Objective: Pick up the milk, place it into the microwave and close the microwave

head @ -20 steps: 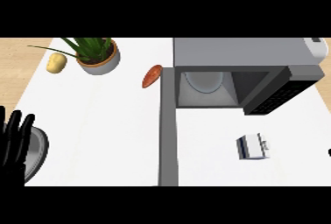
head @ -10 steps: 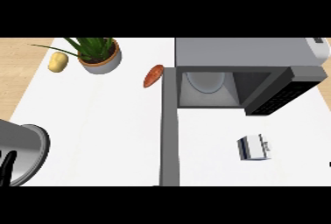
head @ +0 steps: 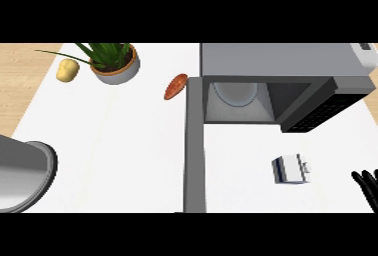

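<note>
The milk (head: 290,169) is a small white and blue carton standing on the white counter, below and in front of the microwave (head: 280,60). The microwave's door (head: 325,107) is swung open at the left, and a white plate shows in the cavity (head: 236,100). The straight black fingers of my right hand (head: 366,186) poke in at the right edge, just right of the milk and apart from it. Of my left arm nothing shows; at the lower left is a grey metal container.
A potted plant (head: 114,62), a yellow potato (head: 68,70) and a reddish-orange vegetable (head: 176,86) lie at the back left. The open door, seen edge-on as a grey strip (head: 194,150), runs down the counter from the microwave's left edge.
My left hand has dropped out of view, leaving the grey metal container at the lower left. My right hand's fingers have come into view at the right edge beside the milk.
</note>
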